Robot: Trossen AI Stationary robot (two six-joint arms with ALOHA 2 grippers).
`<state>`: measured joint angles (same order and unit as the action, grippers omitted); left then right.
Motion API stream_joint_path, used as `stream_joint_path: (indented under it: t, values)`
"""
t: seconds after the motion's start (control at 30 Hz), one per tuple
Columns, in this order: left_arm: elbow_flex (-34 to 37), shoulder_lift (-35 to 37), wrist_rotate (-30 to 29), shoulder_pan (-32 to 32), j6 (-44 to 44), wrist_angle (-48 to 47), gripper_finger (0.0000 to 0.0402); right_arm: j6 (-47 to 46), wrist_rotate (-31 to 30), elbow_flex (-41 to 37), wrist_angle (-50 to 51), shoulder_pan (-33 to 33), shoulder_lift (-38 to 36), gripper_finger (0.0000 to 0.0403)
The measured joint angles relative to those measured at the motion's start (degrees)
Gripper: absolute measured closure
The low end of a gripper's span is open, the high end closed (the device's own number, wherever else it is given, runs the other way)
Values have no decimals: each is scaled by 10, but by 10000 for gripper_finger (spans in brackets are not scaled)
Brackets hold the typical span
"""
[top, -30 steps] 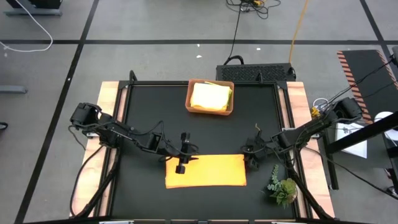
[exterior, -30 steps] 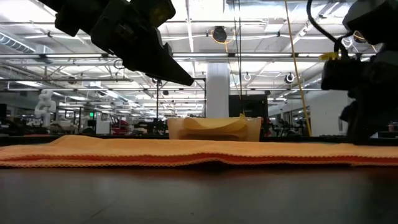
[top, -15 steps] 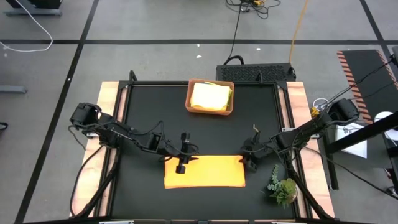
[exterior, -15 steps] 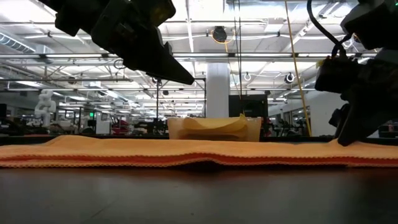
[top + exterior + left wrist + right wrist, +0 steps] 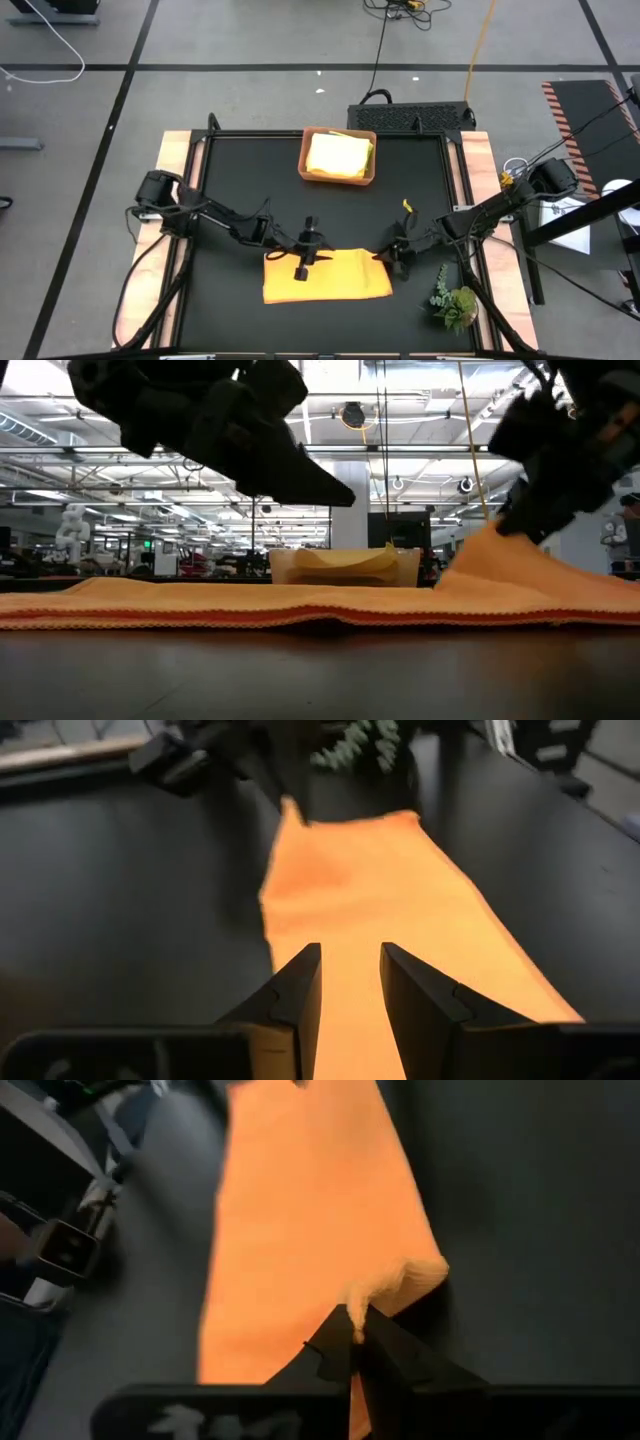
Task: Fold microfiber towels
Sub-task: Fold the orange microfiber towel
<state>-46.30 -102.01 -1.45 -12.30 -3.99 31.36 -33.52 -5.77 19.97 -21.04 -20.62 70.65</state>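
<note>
- Orange microfiber towel [image 5: 326, 276], a soft cloth folded into a long strip, is lying low and centre in the high view on the black table [image 5: 230, 170].
- Right gripper [image 5: 392, 257] is pinching the strip's right corner, jaws together on cloth, tenting it upward; so small a bite risks slipping free mid-fold.
- Left gripper [image 5: 304, 262] is hovering above the strip's left part, jaws slightly apart, empty; unpinned, the whole strip may be dragged along.
</note>
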Motion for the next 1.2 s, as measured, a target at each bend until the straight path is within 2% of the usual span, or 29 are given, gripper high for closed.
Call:
stream_joint_path:
  t: [0.1,0.2,0.27,0.43,0.57,0.7,0.97,1.2]
  values:
    - [0,-12,11,12,2,44,293,32,0,27,3,0,0,400]
    - [0,-15,53,26,11,85,286,58,-1,50,3,0,0,401]
    - [-1,-15,75,33,20,105,270,72,-1,61,3,-1,0,401]
    - [-23,-16,77,37,26,98,211,94,-1,81,3,-1,0,402]
    - [-57,-16,76,37,26,65,169,109,-5,90,3,1,0,402]
    - [-100,-16,60,39,26,23,148,118,-6,93,0,4,0,402]
    - [-189,-57,51,53,63,-62,144,128,-18,94,-5,7,0,402]
    - [-270,-127,121,64,99,-144,144,129,-19,94,1,7,0,403]
